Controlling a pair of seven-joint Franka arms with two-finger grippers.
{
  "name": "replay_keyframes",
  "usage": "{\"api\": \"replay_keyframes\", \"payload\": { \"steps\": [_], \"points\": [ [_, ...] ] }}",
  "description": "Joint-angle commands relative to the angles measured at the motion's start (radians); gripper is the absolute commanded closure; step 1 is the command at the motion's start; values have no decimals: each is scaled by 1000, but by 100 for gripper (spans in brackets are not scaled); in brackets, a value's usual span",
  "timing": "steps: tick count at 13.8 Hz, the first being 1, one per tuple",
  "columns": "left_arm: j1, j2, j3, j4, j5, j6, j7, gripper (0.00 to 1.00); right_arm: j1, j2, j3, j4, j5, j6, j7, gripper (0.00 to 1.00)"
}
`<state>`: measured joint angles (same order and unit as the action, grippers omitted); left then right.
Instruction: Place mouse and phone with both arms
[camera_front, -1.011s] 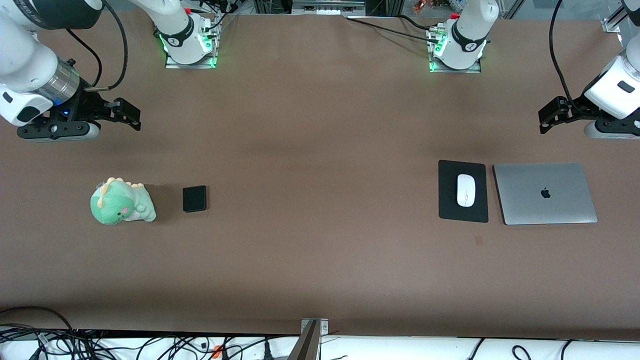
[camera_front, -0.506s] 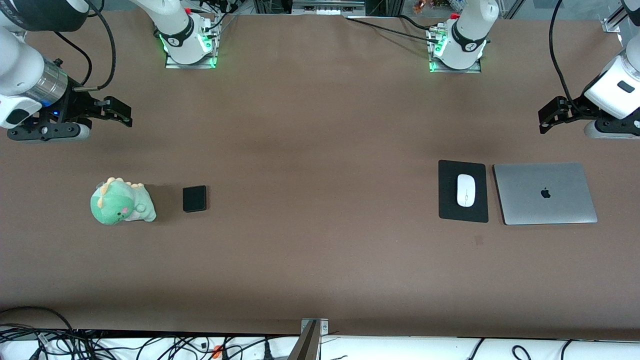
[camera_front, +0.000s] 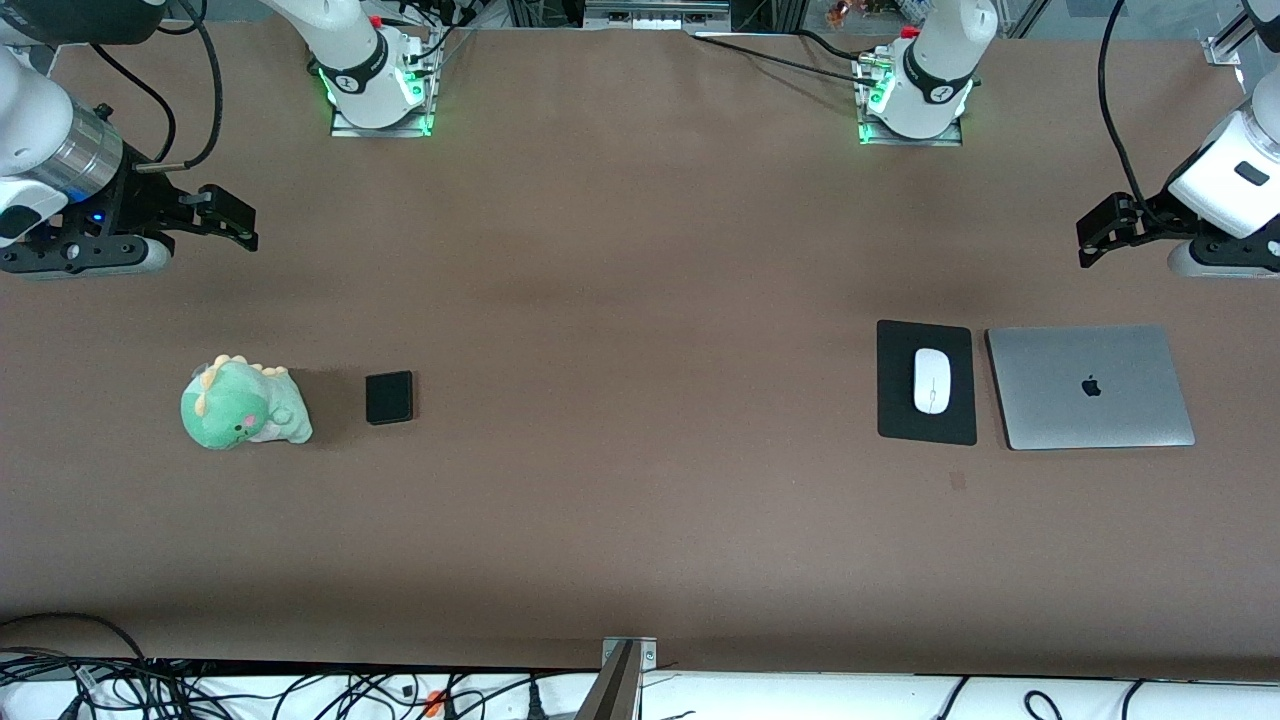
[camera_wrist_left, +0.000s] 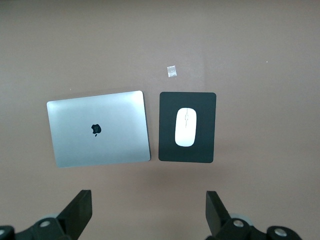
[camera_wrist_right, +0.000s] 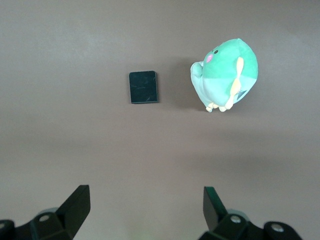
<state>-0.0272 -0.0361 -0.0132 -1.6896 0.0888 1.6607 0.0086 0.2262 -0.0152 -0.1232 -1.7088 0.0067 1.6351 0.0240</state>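
The white mouse (camera_front: 931, 380) lies on a black mouse pad (camera_front: 926, 428) toward the left arm's end of the table; it also shows in the left wrist view (camera_wrist_left: 185, 127). The black phone (camera_front: 389, 397) lies flat toward the right arm's end, beside a green plush dinosaur (camera_front: 243, 404); it also shows in the right wrist view (camera_wrist_right: 143, 87). My left gripper (camera_front: 1098, 237) is open and empty, up over bare table at the left arm's end (camera_wrist_left: 148, 210). My right gripper (camera_front: 232, 214) is open and empty, up over bare table at the right arm's end (camera_wrist_right: 146, 206).
A closed silver laptop (camera_front: 1090, 386) lies beside the mouse pad, toward the left arm's end. A small pale tape mark (camera_front: 957, 481) sits on the brown table nearer the front camera than the pad. Cables run along the table's front edge.
My right gripper has drawn back toward the right arm's end of the table and up toward the bases. The left arm, mouse and phone have not moved.
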Motion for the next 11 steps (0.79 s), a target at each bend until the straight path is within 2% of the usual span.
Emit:
{"api": "replay_keyframes", "payload": {
  "steps": [1,4,11],
  "points": [
    [1,-8,1,13,-26,-21,-22,0,-22,12,20,35,2,-34,-18,0],
    [6,-10,2,13,-83,-21,-44,0,-22,12,20,47,2,-46,-16,0],
    [6,-10,2,13,-83,-21,-45,0,-22,12,20,49,1,-46,-18,0]
  ]
}}
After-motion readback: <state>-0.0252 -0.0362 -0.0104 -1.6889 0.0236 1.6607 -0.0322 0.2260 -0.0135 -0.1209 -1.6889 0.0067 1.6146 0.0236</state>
